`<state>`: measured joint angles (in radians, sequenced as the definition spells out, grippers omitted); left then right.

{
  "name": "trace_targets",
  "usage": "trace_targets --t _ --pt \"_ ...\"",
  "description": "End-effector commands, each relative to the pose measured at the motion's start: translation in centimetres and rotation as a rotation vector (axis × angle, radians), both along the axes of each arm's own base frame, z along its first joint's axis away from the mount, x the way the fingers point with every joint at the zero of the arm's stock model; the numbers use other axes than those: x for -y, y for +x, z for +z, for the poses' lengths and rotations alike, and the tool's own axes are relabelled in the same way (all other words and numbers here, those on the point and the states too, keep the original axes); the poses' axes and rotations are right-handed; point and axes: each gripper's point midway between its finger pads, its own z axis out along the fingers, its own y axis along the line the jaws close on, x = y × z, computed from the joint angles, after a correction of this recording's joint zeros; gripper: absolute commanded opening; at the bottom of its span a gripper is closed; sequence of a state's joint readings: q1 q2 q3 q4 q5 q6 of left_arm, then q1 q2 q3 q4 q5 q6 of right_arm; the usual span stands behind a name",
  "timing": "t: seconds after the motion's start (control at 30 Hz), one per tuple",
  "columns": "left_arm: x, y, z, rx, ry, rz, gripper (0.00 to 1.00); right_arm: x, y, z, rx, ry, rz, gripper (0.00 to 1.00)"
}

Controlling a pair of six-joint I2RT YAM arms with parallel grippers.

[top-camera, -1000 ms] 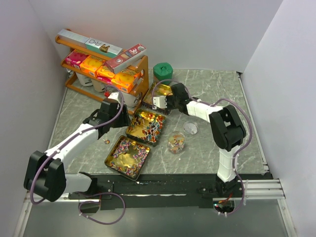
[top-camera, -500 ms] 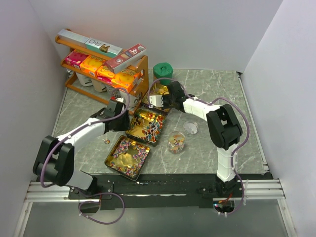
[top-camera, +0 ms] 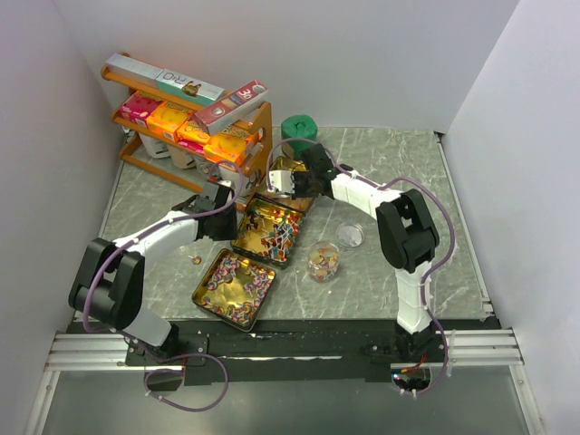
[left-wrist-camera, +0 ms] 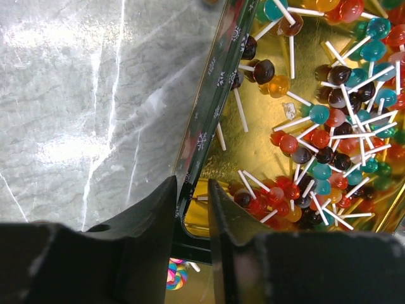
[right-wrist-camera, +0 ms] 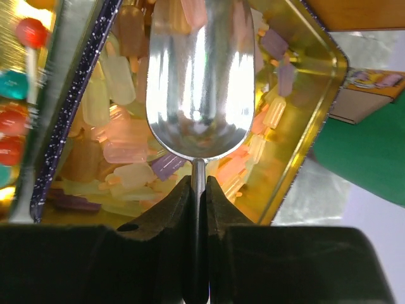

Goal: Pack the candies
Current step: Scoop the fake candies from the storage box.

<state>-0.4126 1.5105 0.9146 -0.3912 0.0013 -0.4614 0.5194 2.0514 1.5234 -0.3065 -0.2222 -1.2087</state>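
Observation:
Three open gold tins hold the candies: swirled pink-purple-white ones in the near tin (top-camera: 233, 285), red-blue lollipops (left-wrist-camera: 329, 133) in the middle tin (top-camera: 270, 231), and orange-yellow pieces (right-wrist-camera: 120, 152) in the far tin (top-camera: 292, 169). My left gripper (top-camera: 228, 220) straddles the middle tin's left wall (left-wrist-camera: 209, 120), its jaws closing on the rim (left-wrist-camera: 192, 190). My right gripper (right-wrist-camera: 199, 180) is shut on the handle of a metal scoop (right-wrist-camera: 199, 82). The scoop is empty and hangs over the far tin's candies; it also shows in the top view (top-camera: 278, 179).
A clear jar (top-camera: 323, 261) with some candies stands right of the middle tin, its lid (top-camera: 350, 236) beside it. A green-lidded container (top-camera: 297, 130) stands at the back. An orange rack (top-camera: 190, 127) of cardboard boxes fills the back left. One loose candy (top-camera: 195, 259) lies on the table.
My left gripper has come down onto the middle tin's left wall. My right gripper has carried the scoop a little left over the far tin.

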Motion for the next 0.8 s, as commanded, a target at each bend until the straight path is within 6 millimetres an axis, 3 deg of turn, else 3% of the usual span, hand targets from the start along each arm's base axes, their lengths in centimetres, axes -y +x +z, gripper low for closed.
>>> trace_targets --t 0.0,0.17,0.33,0.5,0.53,0.63,0.77 --pt "0.7 0.8 1.1 0.015 -0.024 -0.021 0.3 -3.4 -6.1 -3.3 -0.245 0.0 0.139 0.0" --pt "0.9 0.9 0.7 -0.002 -0.026 -0.034 0.22 -3.1 -7.3 -4.7 -0.265 -0.06 0.146 0.0" --pt "1.0 0.9 0.3 -0.014 -0.025 -0.039 0.14 -3.7 -6.9 -4.1 -0.253 -0.031 0.124 0.0" --pt "0.9 0.8 0.3 -0.014 -0.02 -0.031 0.09 -2.6 -2.0 -2.9 -0.052 -0.091 0.01 0.0" --pt "0.8 0.9 0.4 -0.009 -0.02 -0.03 0.08 -1.4 -0.6 -2.7 0.003 -0.14 -0.045 0.0" --pt "0.8 0.9 0.6 -0.002 -0.019 -0.026 0.08 -0.1 2.0 -0.9 0.11 -0.15 -0.121 0.0" --pt "0.7 0.9 0.6 -0.001 -0.017 -0.024 0.07 1.0 3.3 0.8 0.163 -0.138 -0.156 0.0"
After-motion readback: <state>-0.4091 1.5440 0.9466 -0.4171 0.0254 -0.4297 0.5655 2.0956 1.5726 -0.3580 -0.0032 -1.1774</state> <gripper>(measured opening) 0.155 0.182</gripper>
